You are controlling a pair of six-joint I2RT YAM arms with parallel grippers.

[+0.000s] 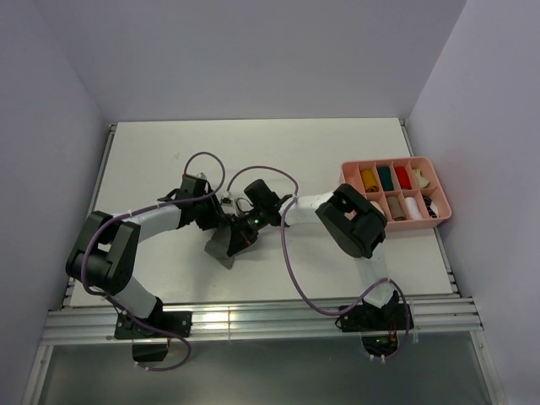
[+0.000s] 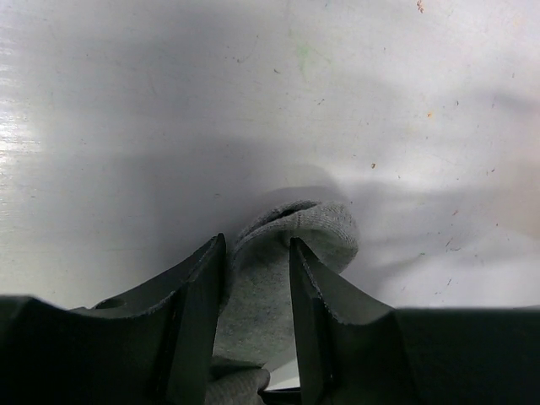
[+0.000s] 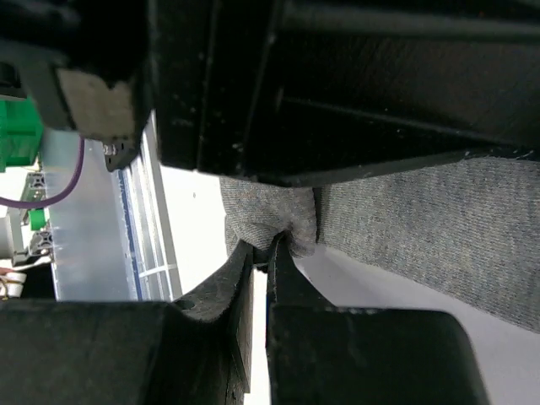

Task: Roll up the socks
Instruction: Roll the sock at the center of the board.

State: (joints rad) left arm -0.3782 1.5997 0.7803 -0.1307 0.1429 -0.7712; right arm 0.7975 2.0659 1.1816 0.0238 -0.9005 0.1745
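Observation:
A grey sock [image 1: 224,250] lies on the white table between the two arms, in the middle of the top view. My left gripper [image 2: 257,257] has its fingers still part open around the sock [image 2: 263,295], whose folded end [image 2: 316,228] bulges past the tips. My right gripper [image 3: 270,246] is shut on a small pinch of the same grey sock [image 3: 439,228] at its edge, just above the table. From above, the left gripper [image 1: 218,221] and the right gripper [image 1: 245,229] meet over the sock and hide most of it.
A pink compartment tray [image 1: 440,221] holding several rolled bundles stands at the right side of the table. Aluminium rails [image 1: 253,322] run along the near edge. Walls close in the back and both sides. The left arm's black body [image 3: 337,84] fills the top of the right wrist view.

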